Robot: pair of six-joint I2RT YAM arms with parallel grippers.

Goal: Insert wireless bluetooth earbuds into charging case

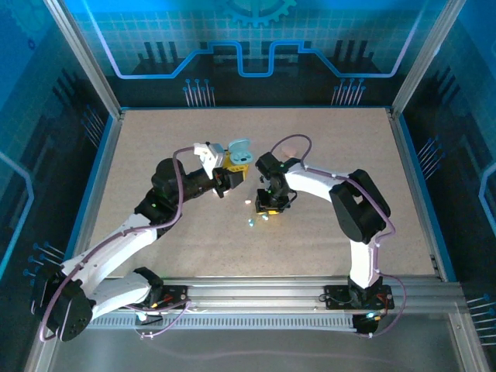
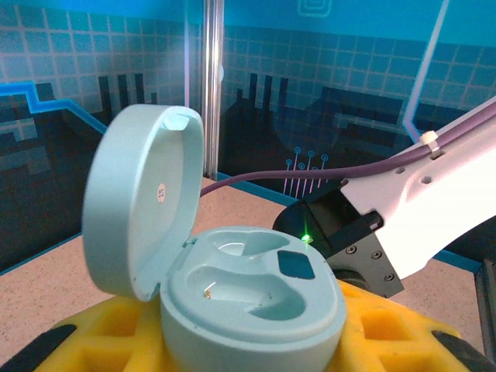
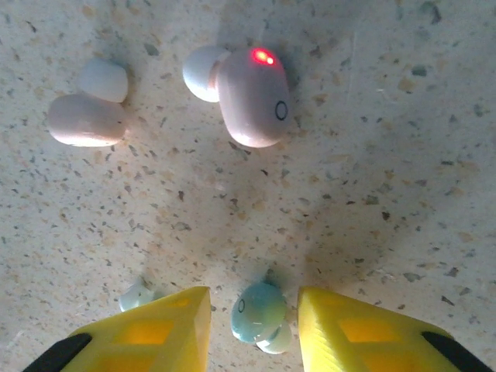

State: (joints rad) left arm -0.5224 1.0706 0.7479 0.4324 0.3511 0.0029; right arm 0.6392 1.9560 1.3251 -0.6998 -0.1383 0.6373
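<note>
**A:** What lay nearest the right jaws?

**B:** A glossy, rounded pale blue earbud [image 3: 260, 311] sat on the speckled surface [image 3: 372, 201]. The yellow fingers [image 3: 155, 333] stood apart on either side, not touching it. A second blue earbud [image 3: 137, 295] peeked out beside one finger, partly hidden by it.

**A:** And farther out?

**B:** Two smooth, pale pink ones with white tips. The lit earbud [image 3: 252, 97] glowed red, and the unlit earbud [image 3: 85, 118] lay apart from it. That made four in all.

**A:** And the left jaws?

**B:** They were clamped on the pebble-shaped pale blue charging case [image 2: 256, 302]. Its lid [image 2: 139, 201] was hinged up and two moulded wells showed. Behind it stood the right arm's white link [image 2: 422, 205] and a purple cable [image 2: 310, 172].
</note>
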